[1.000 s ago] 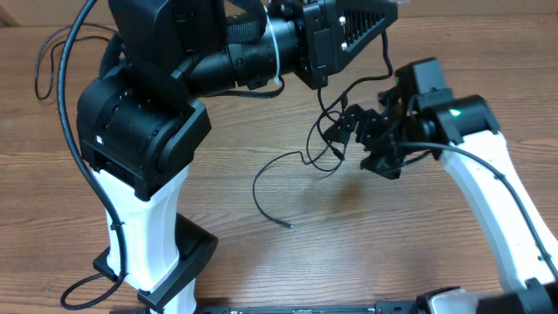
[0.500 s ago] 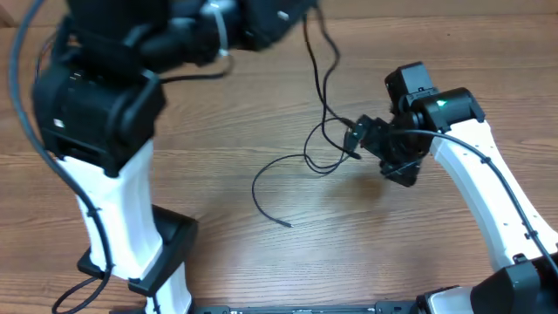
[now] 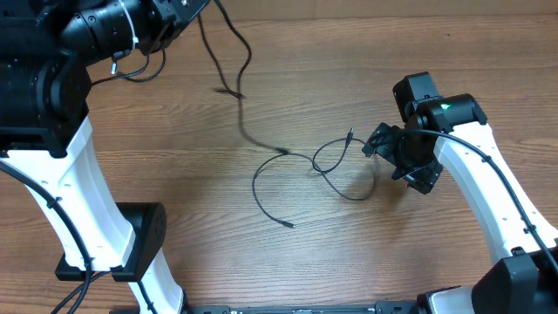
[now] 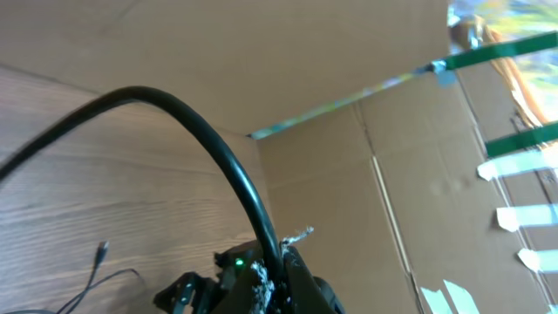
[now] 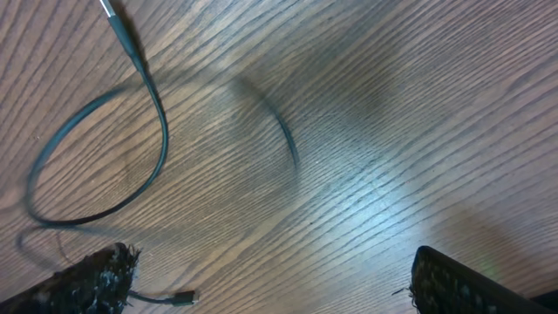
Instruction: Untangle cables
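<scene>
Item 1, my left gripper: clamped tight, high and far off from the bundle, with a lifted cable running from it down to the table. I judge the cable is pinched there, as the wrist view shows it between the fingertips. Item 2, my right gripper: jaws spread wide, empty, low over the wood. Item 3, the looped cable: flat on the table just ahead of the right fingertips, plug end pointing away. Step in hand: drawing 1 strand out of the bundle. Next move, as I judge it: the right gripper waits, open, while the left one pulls the cable.
</scene>
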